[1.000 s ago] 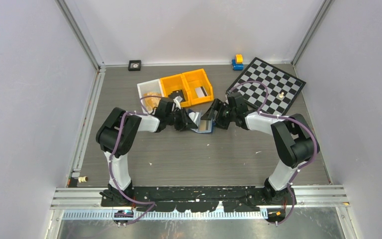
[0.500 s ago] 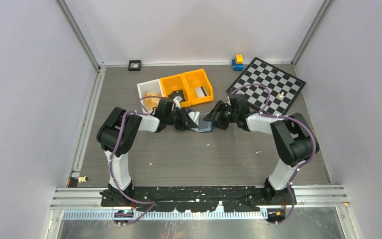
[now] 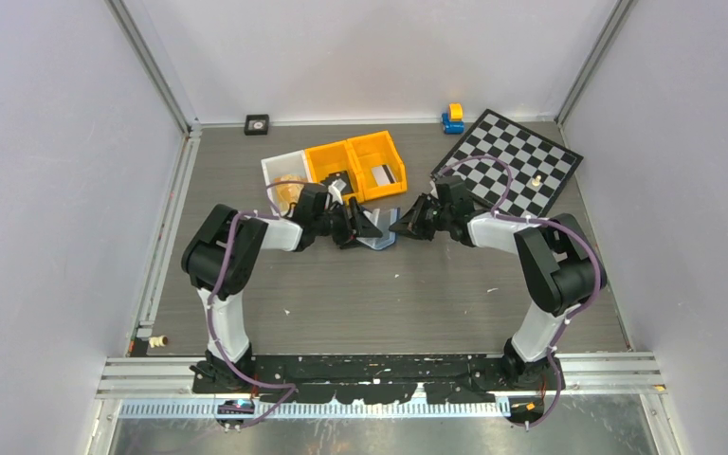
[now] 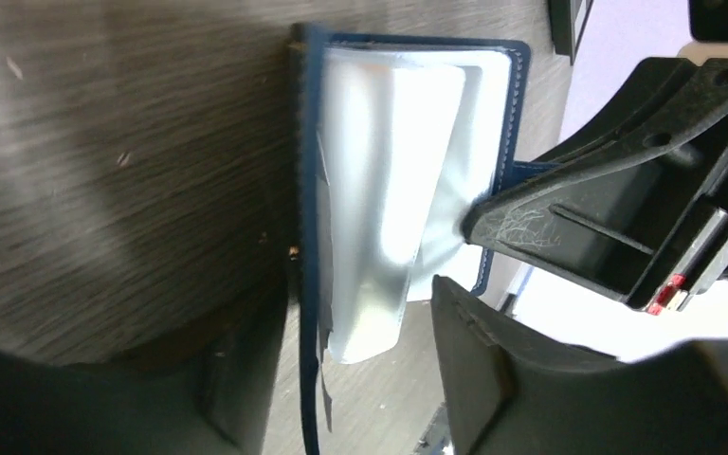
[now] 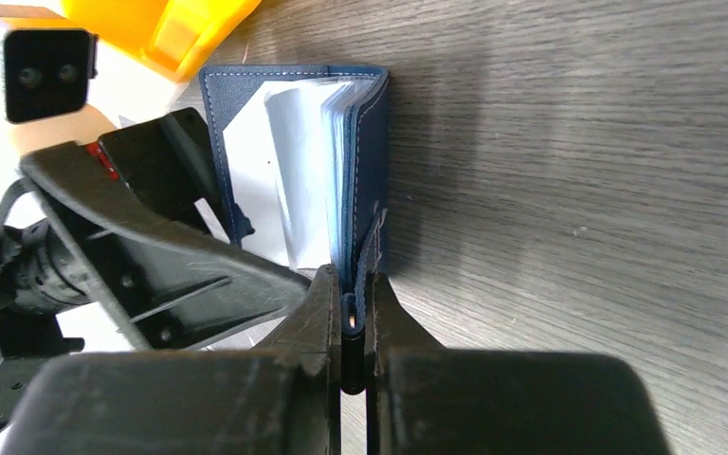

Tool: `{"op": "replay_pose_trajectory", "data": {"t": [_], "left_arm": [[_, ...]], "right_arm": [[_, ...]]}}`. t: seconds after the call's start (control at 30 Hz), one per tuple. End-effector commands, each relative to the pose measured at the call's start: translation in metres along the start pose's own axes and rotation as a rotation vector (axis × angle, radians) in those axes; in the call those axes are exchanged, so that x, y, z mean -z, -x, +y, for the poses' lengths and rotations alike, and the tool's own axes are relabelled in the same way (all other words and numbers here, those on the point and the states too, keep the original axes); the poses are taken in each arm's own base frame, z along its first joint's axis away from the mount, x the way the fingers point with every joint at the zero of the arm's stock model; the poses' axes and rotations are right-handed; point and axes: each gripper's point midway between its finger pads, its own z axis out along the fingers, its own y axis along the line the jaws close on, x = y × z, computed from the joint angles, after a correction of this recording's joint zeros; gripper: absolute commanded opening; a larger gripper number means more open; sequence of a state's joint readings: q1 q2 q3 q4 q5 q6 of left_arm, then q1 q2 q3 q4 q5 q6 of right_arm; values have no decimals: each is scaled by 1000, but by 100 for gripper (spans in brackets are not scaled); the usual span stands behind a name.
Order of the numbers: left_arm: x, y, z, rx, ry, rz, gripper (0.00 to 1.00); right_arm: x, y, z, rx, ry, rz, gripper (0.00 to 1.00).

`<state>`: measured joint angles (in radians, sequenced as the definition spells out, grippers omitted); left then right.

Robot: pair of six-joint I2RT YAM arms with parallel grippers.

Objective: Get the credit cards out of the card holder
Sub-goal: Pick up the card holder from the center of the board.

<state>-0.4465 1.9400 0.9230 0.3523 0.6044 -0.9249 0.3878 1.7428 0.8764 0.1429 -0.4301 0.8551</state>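
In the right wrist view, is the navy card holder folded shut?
No, the card holder is spread open, pale inner pockets showing, while the right fingers pinch one navy cover.

You have two orange bins (image 3: 352,156) side by side at the back of the table (image 3: 360,294), with a white bin (image 3: 275,163) touching them on the left. A checkerboard (image 3: 502,152) lies angled to their right, carrying one small pale piece (image 3: 536,178). Along the back wall sit a blue-and-yellow toy (image 3: 452,118) and a black square item (image 3: 257,123).

Bright, even light; glare on card holder (image 4: 389,171)
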Motion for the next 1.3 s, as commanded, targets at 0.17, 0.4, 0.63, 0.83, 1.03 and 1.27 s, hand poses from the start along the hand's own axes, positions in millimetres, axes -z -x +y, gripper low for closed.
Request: {"op": "replay_pose_trajectory", "data": {"t": [0.17,0.4,0.63,0.83,1.03,1.27], "left_arm": [[16,11,0,-84,60,-65,80],[17,9,-10,-115,43,-56,79],[24,6,-27,-215,53,-60,83],[29,12,-13,-212,157,-81,67],[53,29,-7,-171,174,-185,67],[53,30,-3,-158,189,-178,62]], "right_arm": [[12,8,17,93,27,-23,1],[25,9,38,137,110,-59,0],[39,8,59,190,180,-92,1],[48,8,67,233,189,-122,1],[50,11,63,237,157,-141,0],[49,10,64,233,168,-133,0]]}}
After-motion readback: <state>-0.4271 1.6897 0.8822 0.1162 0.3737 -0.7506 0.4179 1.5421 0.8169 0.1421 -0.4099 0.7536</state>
